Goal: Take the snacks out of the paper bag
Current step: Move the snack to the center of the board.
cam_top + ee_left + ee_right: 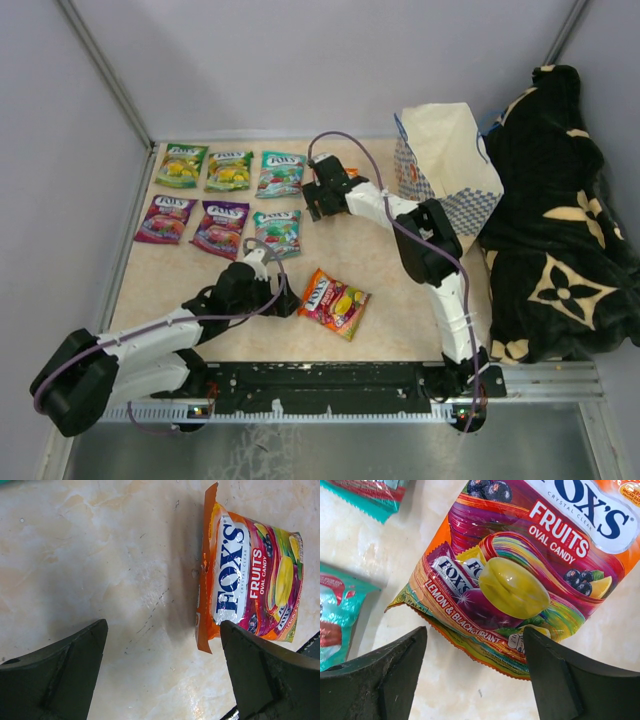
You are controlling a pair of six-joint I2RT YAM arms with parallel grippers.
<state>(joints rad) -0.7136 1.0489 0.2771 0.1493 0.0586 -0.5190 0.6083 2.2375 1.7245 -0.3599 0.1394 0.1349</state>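
Observation:
Six snacks lie in two rows at the back left, green (181,165), green-yellow (229,170), teal (281,173), purple (166,219), purple (221,228), teal (277,231). An orange-red packet (335,301) lies front centre; in the left wrist view this packet (250,580) is just beyond my open, empty left gripper (164,630), which sits at its left side (278,290). My right gripper (318,203) is open over another orange packet (520,565) lying flat, its jaws at the lower edge (475,640). The paper bag (445,150) stands at the back right.
A black-and-tan blanket (560,220) is heaped along the right side against the bag. Two teal packets (335,625) (370,495) lie left of the right gripper's packet. Grey walls enclose the table on the left, back and right.

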